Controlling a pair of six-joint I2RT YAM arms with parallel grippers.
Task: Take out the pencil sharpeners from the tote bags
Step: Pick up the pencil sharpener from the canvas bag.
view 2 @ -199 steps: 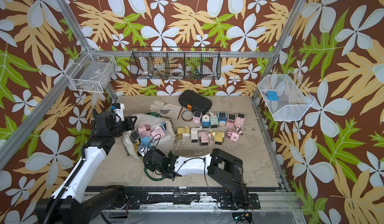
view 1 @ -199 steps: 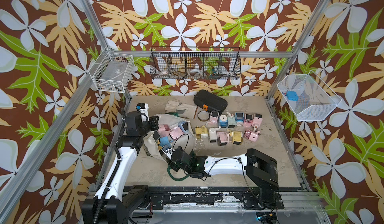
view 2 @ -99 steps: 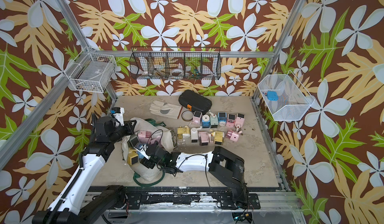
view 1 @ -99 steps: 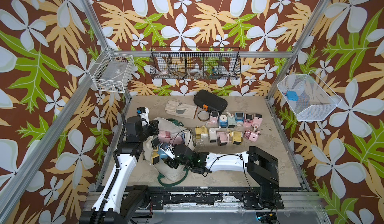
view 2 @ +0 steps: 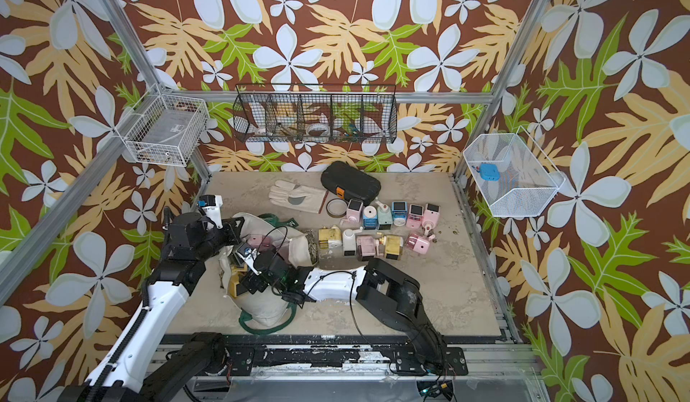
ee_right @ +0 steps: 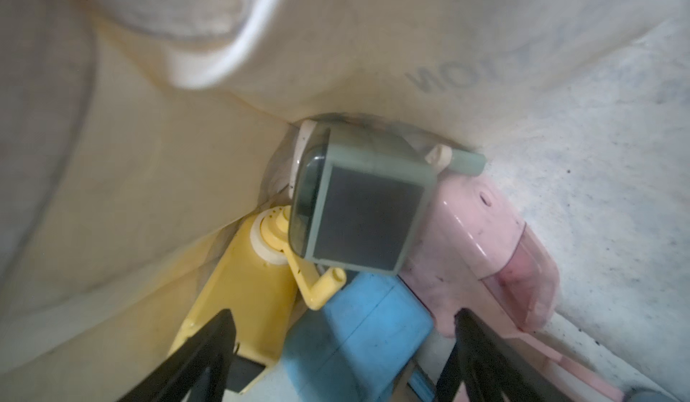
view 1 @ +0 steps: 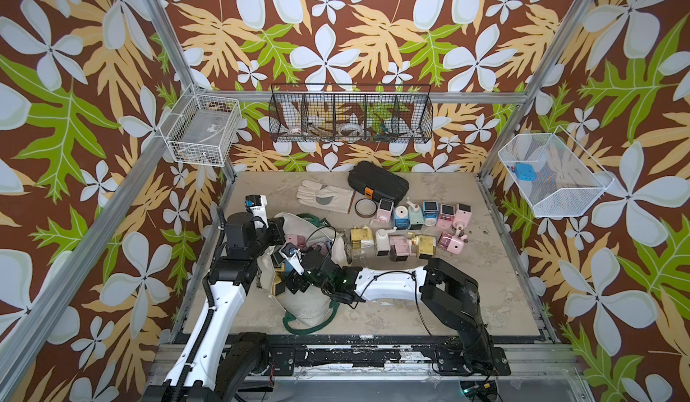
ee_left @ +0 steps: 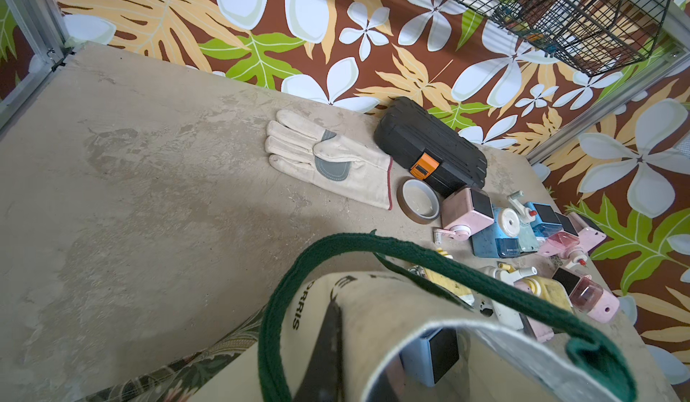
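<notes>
Grey-green sharpener (ee_right: 354, 344) sits dead ahead of your spread right hand (ee_right: 343, 316), inside the tote (view 1: 310, 307) your left hand (view 1: 279, 234) pinches.

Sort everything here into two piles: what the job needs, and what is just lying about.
Job:
- tote bag
- sharpeners inside it
- sharpeners already set out beside it

Lying about:
- glove
- black case
- tape roll

— Walls?
— Brown wallpaper (view 1: 336, 27) with white flowers and green and tan leaves, framed by silver aluminium posts (view 1: 165, 30).
— Fittings?
— A long black wire basket (view 1: 351, 114) on the back wall, above the mottled beige table (view 1: 444, 187).
</notes>
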